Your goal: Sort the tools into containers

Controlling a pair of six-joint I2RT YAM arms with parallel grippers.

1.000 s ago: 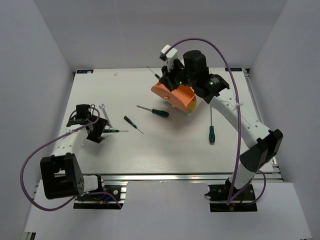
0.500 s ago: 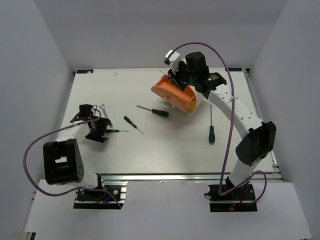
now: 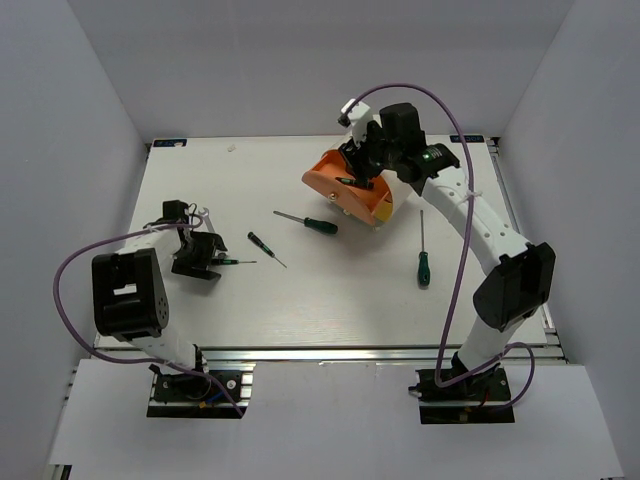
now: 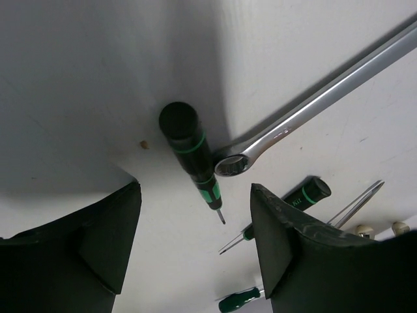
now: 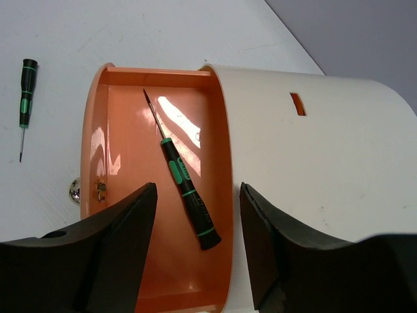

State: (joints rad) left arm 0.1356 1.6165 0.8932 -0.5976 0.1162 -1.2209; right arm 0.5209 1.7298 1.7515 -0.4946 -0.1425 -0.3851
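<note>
- The right gripper (image 5: 197, 195), jaws apart, hovers over the orange drawer (image 5: 91, 150). A screwdriver (image 5: 176, 171) lies loose inside, so this drop looks done.
- At the left of the frame, the left gripper (image 4: 195, 189), jaws wide, straddles a short screwdriver (image 4: 186, 140).
- The wrench (image 4: 313, 104) lies against its handle, so the next grasp should take the handle alone.

The silver wrench (image 4: 313, 104) runs off the left wrist view's right edge, far end unseen. The cream cabinet (image 5: 313, 163) is cropped at the right wrist view's right edge.
</note>
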